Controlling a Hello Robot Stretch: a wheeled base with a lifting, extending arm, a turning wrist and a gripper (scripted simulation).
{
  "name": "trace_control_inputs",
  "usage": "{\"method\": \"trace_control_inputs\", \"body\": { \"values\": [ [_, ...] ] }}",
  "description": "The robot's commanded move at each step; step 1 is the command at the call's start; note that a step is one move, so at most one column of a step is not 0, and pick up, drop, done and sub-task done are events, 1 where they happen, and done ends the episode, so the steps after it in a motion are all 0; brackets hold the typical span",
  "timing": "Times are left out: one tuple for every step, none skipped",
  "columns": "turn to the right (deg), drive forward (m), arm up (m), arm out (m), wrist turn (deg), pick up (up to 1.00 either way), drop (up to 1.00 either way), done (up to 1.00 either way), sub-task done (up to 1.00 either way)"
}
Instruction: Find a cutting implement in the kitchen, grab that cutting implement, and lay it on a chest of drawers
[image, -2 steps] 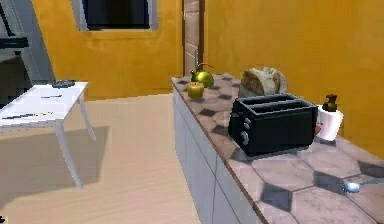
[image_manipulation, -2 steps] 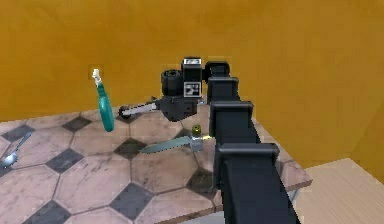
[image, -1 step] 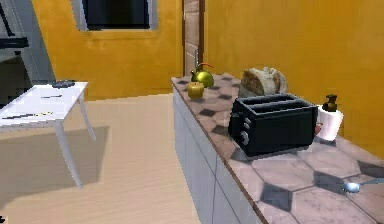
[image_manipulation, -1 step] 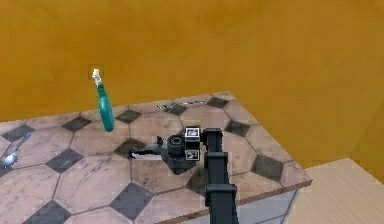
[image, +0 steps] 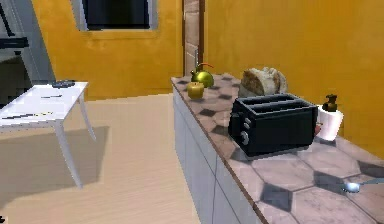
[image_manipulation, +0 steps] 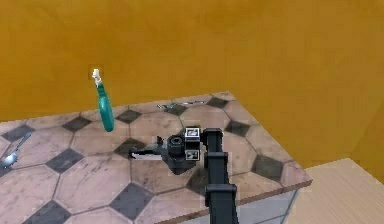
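A thin, long, dark and silvery thing (image_manipulation: 192, 104), possibly a knife, lies flat near the back edge of the tiled countertop (image_manipulation: 90, 180) by the yellow wall. In the arm side view my arm reaches out over the counter. The gripper (image_manipulation: 152, 152) is left of the two white marker squares, above the tiles and nearer than the thin thing. A small pale shape sits at the fingers (image_manipulation: 147, 155), and I cannot tell whether the gripper holds anything.
A teal spray bottle (image_manipulation: 104, 105) stands at the counter's back left, with a spoon (image_manipulation: 10, 155) at the left edge. Ahead, the counter carries a black toaster (image: 272, 122), bread (image: 263, 82), an apple (image: 196, 90), a green kettle (image: 204, 76) and a soap bottle (image: 328, 118). A white table (image: 40, 106) stands left across open floor.
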Motion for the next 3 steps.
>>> {"method": "trace_control_inputs", "body": {
  "values": [
    [0.0, 0.00, 0.10, 0.00, 0.0, 0.00, 0.00, 0.00, 0.00],
    [0.0, 0.00, 0.06, 0.00, 0.0, 0.00, 0.00, 0.00, 0.00],
    [0.0, 0.00, 0.00, 0.00, -45.0, 0.00, 0.00, 0.00, 0.00]
  ]
}}
